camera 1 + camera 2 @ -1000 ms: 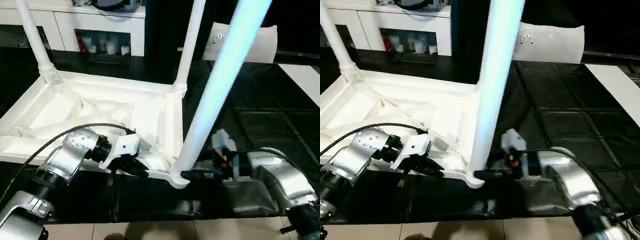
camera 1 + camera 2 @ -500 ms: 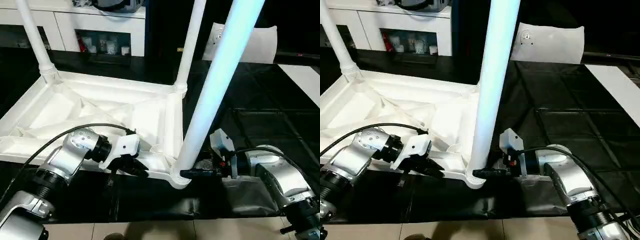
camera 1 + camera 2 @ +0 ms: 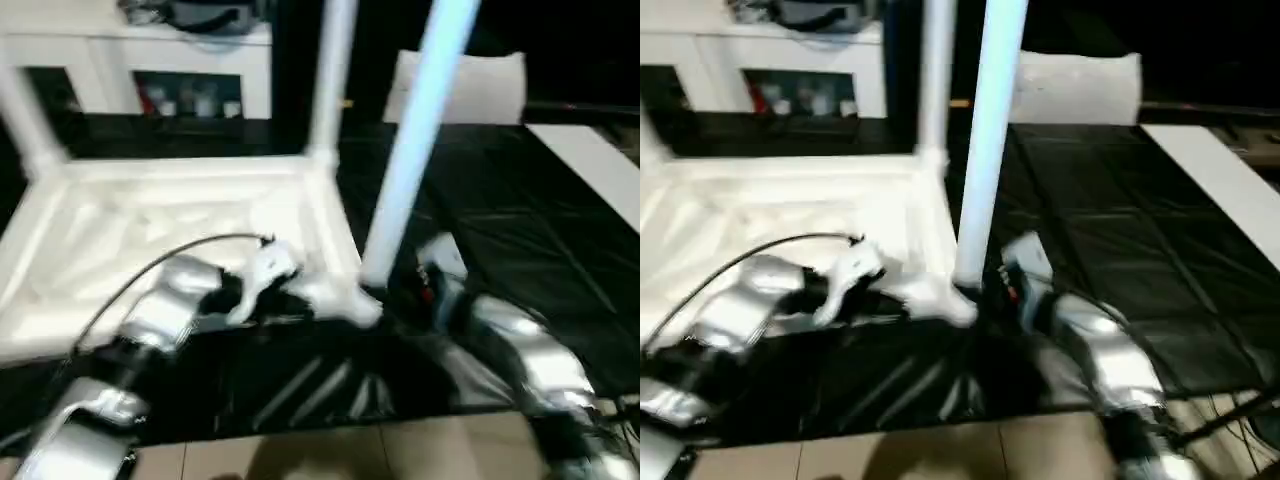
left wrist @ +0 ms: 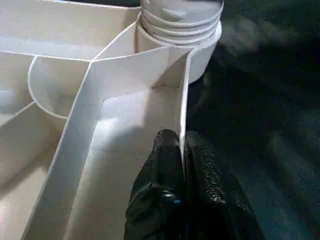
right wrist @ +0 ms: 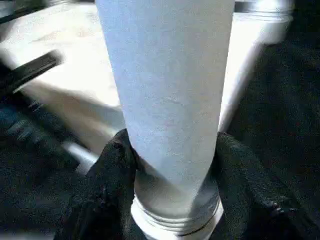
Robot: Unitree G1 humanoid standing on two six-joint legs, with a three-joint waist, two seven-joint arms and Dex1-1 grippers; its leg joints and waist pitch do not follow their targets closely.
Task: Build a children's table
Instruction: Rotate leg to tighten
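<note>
**Tabletop being turned, leg in near corner socket, camera swung mid-move**

Right gripper [image 5: 170, 200] has its jaws clamped round the base of the near leg [image 3: 410, 150], just above the threaded collar; right wrist view shows a finger on each side of the shaft. Jaws stand a bit narrower than a second ago, so the grip has tightened on the leg. Left gripper [image 4: 182, 165] jaws are together, pinching the thin rim wall of the tabletop [image 3: 150, 210] just beside that socket, as they were a second ago.

Where things are: tabletop lies upside down on the black surface [image 3: 560, 260], ribs up. Near leg stands in the corner socket at roughly 5 o'clock of the tabletop. Another leg [image 3: 330, 80] stands at the 1 o'clock corner, and a third [image 3: 25, 120] at 11 o'clock. White cabinet [image 3: 150, 60] sits behind at 12 o'clock.

Versus earlier frame: whole head view has shifted and blurred, so the camera moved. Near leg reads closer to upright than the strong lean it showed before, though part of that may be the view change. Right forearm has come in closer behind the socket.

My read: tabletop is being turned, left gripper moving with the rim and right gripper with the leg. Threads look mostly in; cannot tell if fully home.
</note>
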